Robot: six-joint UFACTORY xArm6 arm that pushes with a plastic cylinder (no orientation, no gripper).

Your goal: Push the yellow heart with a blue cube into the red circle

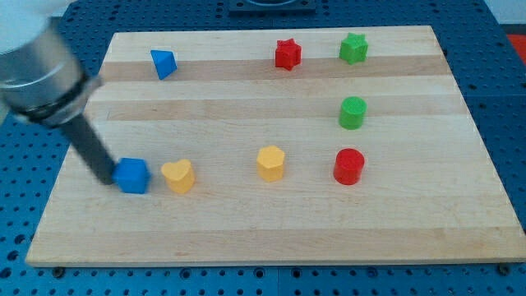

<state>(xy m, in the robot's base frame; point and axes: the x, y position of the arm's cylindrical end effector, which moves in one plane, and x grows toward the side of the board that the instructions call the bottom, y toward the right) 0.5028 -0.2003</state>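
Note:
The blue cube [132, 175] sits at the view's lower left of the wooden board [271, 234]. The yellow heart [178, 175] lies just to its right, a small gap or light contact between them; I cannot tell which. The red circle [348, 166] stands far to the right in the same row. My tip [108, 177] rests against the blue cube's left side, the dark rod slanting up to the view's upper left.
A yellow hexagon [271, 162] stands in the row between the heart and the red circle. A green circle [352, 112] is above the red circle. A green star [353, 48], a red star [288, 54] and a blue triangle [163, 63] lie along the top.

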